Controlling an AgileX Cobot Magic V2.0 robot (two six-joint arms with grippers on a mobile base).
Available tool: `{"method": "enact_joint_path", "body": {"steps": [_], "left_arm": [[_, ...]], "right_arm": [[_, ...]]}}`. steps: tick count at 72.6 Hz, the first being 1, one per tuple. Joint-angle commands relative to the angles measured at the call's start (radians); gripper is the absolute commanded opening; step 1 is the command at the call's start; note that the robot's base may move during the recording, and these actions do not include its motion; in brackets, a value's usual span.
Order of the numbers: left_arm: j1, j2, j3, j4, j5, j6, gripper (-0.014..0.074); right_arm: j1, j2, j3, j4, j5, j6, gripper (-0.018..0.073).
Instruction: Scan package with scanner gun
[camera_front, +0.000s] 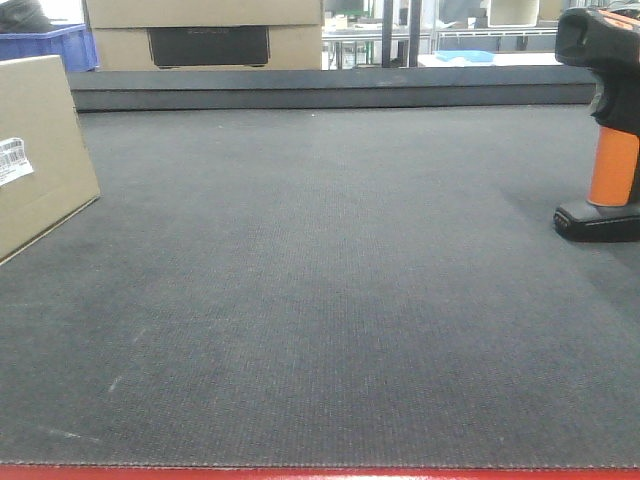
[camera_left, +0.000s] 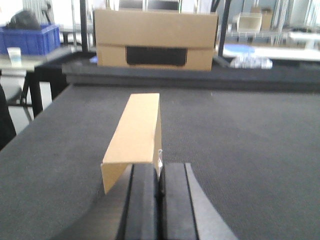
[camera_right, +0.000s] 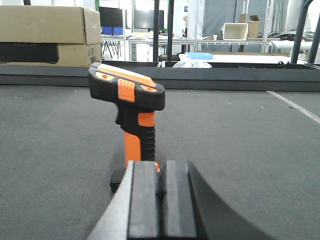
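Observation:
The package, a tan cardboard box (camera_front: 40, 150) with a white barcode label (camera_front: 12, 160), stands at the table's left edge. In the left wrist view it (camera_left: 136, 127) stands edge-on just beyond my left gripper (camera_left: 160, 167), which is shut and empty. The scanner gun (camera_front: 612, 150), black with an orange handle, stands upright on its base at the right. In the right wrist view it (camera_right: 132, 102) is just ahead and slightly left of my right gripper (camera_right: 161, 165), which is shut and empty. Neither gripper shows in the front view.
A dark grey mat (camera_front: 330, 300) covers the table, with a raised ledge (camera_front: 330, 88) along its back and a red front edge (camera_front: 320, 472). A large cardboard carton (camera_front: 205, 35) and a blue crate (camera_front: 55, 45) stand behind the ledge.

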Motion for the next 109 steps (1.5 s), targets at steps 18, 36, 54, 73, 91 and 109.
{"method": "enact_joint_path", "body": {"steps": [18,36,54,73,91,109], "left_arm": [[0.0,0.399,-0.26,-0.003,0.056,0.0,-0.0111],[0.0,0.707,-0.511,-0.003,0.29,0.0,-0.0111],[0.0,0.992,-0.823,0.044,0.599,0.0,-0.0111],[0.031,1.227,-1.069,-0.005,0.803,0.121,-0.0111],[0.077,1.287,-1.1,-0.05,0.798,0.125,-0.0111],[0.077,1.287,-1.1,-0.048,0.772,0.125,-0.0111]], "right_arm": [[-0.004,-0.002,0.0,0.003,-0.018,-0.007,-0.0169],[-0.004,-0.002,0.0,0.003,-0.018,-0.007,-0.0169],[-0.004,-0.002,0.0,0.003,-0.018,-0.007,-0.0169],[-0.004,-0.002,0.0,0.003,-0.018,-0.007,-0.0169],[-0.004,-0.002,0.0,0.003,-0.018,-0.007,-0.0169],[-0.004,-0.002,0.0,0.003,-0.018,-0.007,-0.0169]]}}
